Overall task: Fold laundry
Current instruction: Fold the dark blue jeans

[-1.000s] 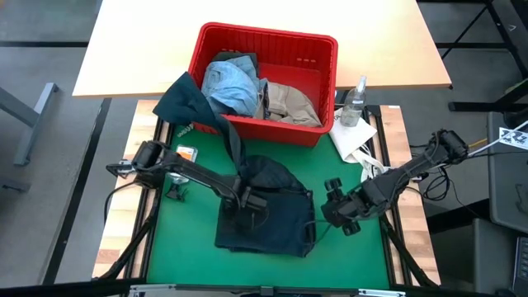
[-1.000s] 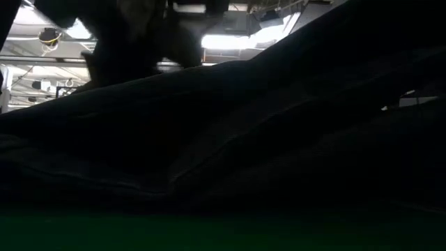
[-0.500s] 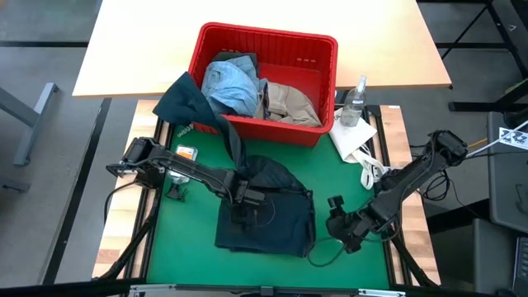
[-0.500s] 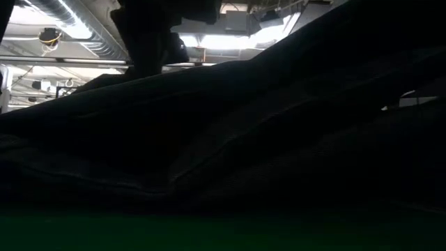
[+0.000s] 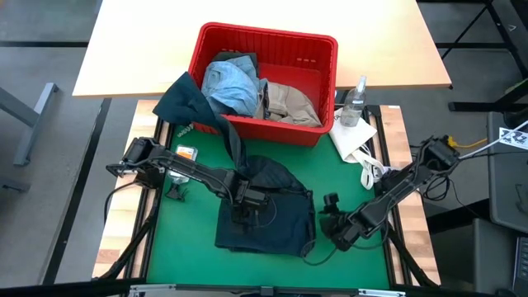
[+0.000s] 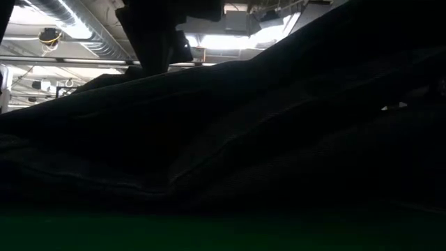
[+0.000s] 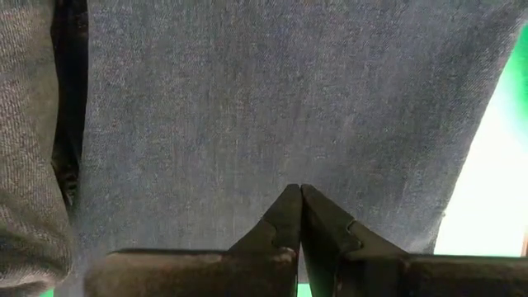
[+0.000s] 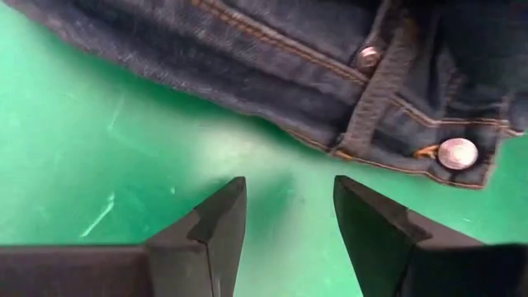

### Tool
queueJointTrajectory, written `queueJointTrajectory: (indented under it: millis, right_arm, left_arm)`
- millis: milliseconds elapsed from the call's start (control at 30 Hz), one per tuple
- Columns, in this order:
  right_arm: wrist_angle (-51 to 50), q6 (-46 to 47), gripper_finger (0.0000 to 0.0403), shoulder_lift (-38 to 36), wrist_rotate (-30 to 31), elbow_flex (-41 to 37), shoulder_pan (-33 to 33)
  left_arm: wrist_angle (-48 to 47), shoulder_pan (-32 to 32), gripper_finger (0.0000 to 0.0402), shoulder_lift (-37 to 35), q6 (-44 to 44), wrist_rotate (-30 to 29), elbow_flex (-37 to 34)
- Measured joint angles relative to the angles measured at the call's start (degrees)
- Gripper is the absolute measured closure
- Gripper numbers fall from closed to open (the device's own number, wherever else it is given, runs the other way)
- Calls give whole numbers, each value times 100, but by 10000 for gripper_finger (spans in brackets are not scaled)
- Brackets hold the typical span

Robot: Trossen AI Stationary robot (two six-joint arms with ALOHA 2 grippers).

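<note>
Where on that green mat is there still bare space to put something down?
Bare green mat lies between the dark jeans and the mat's left edge, under the left arm. Crowded: the red basket behind, and the right gripper, open beside the jeans.

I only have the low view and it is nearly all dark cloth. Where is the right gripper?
Observer: The right gripper sits low over the green mat, just off the right edge of the navy jeans.
Operator: Is it holding anything?
Observer: No. Its fingers are open over bare mat, short of the waistband button.
Operator: And the left gripper?
Observer: The left gripper is on top of the jeans, fingers shut with tips against the denim. Whether they pinch cloth cannot be told.
Operator: What is left in the basket?
Observer: The red basket holds light blue denim and a khaki piece.
</note>
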Motion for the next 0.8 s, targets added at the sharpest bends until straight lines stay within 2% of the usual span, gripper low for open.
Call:
queueJointTrajectory:
  millis: [333, 567, 800]
  right_arm:
    - [783, -49, 217, 432, 517, 2, -3]
    - [1633, -46, 217, 438, 1166, 0, -7]
    - [1941, -160, 217, 431, 1883, 0, -7]
  left_arm:
    - [165, 0, 400, 0, 4, -2, 0]
    - [179, 1, 400, 0, 4, -4, 0]
    - [181, 2, 400, -2, 9, -4, 0]
